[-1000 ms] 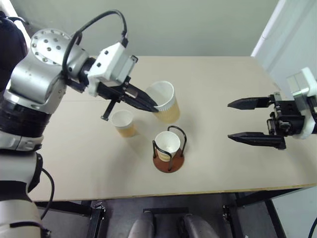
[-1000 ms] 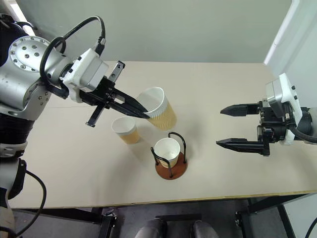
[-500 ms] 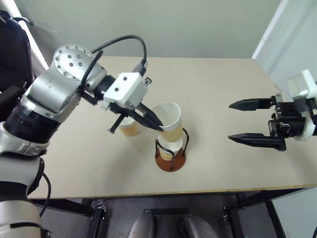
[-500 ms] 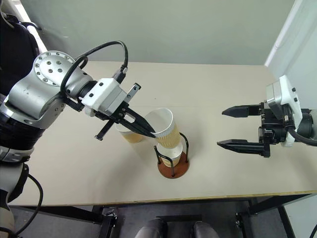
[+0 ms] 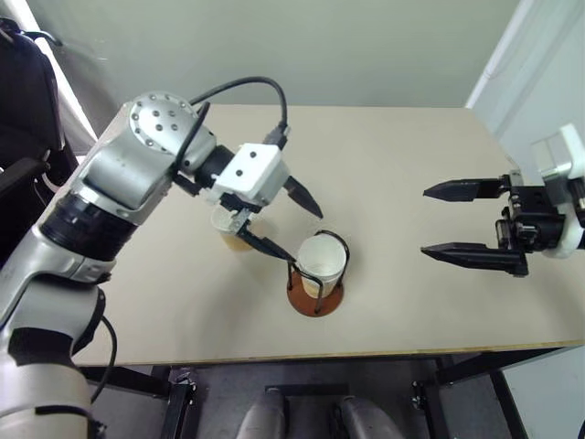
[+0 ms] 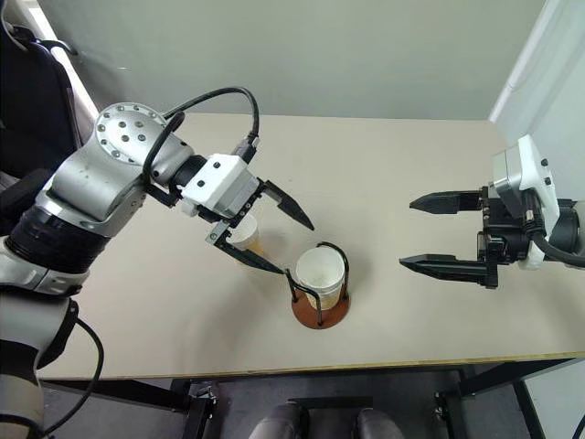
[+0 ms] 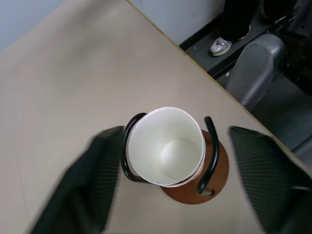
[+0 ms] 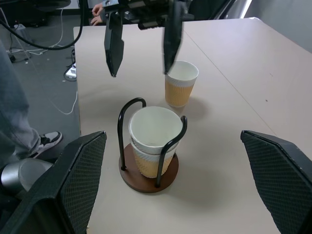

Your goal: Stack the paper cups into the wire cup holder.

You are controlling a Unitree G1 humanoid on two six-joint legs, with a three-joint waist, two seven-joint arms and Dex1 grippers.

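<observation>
Beige and bare apart from our work, the table point(image 5: 411, 165) stands before a grey wall. Our left claw point(image 5: 284, 219) hangs wide open and empty, its two black fingers splayed on either side of the wire holder point(image 5: 314, 294), just above it. Directly beneath that claw, two paper cups point(image 8: 152, 131) sit nested, one inside the other, between the black wire loops on the brown disc base. The third cup point(image 8: 180, 83) stands upright on the table just behind the left claw, close to the wrist and half hidden by it from above. Our right claw point(image 5: 462, 221) is also spread wide and holds nothing; the holder lies well off to its left.

We judge the loose cup to be very light and thin-walled, easily crushed by a hard squeeze, and its smooth tapered side could slip downward through a loose pinch. The rolled rim is the stiffest part, so we would pinch the wall just under it, one finger inside and one outside, with gentle pressure. The stack itself looks slightly tilted, so the last cup may need to be dropped in squarely.
</observation>
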